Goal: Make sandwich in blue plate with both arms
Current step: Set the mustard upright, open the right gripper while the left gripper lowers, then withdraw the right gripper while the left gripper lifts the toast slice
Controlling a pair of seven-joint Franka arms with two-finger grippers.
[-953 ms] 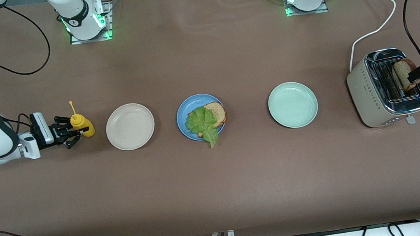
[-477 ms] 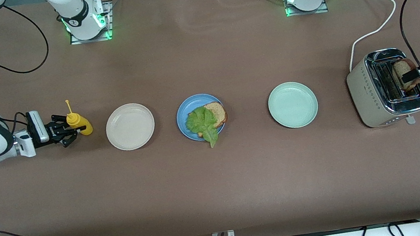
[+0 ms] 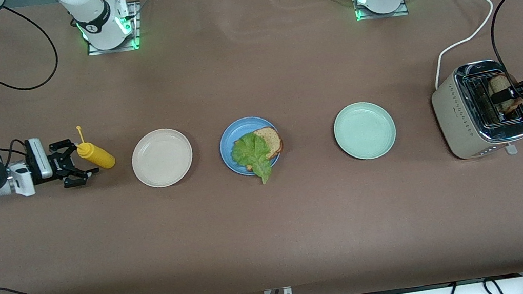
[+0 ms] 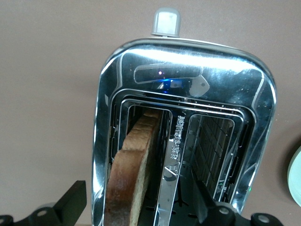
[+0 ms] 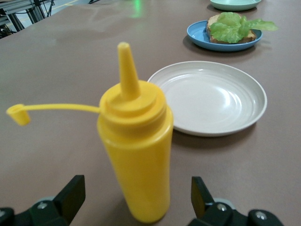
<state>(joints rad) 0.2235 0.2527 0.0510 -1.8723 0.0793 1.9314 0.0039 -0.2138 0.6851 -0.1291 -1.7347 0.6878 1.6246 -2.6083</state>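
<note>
A: Plates on the brown table (image 3: 273, 228)?
B: Cream-white plate (image 3: 162, 157), blue plate (image 3: 229, 139), mint-green plate (image 3: 365, 130).
A: Food?
B: Speckled brown bread (image 3: 271, 140) with dark crust, bright green lettuce (image 3: 252, 152) — plus a yellow bottle (image 3: 96, 156).
A: The toaster (image 3: 466, 132)?
B: Beige sides, mirrored chrome top — brown slice (image 4: 131, 169) inside.

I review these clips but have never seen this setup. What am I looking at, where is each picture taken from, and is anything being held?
Two white robot arms work at a brown table. One picture looks down from a high camera facing them; the other two come from cameras on the arms' wrists. The left gripper is open around a bread slice standing in the toaster. The right gripper is open beside an upright yellow squeeze bottle, holding nothing. Between them lie a cream plate, a blue plate carrying bread topped with lettuce, and a mint-green plate.
</note>
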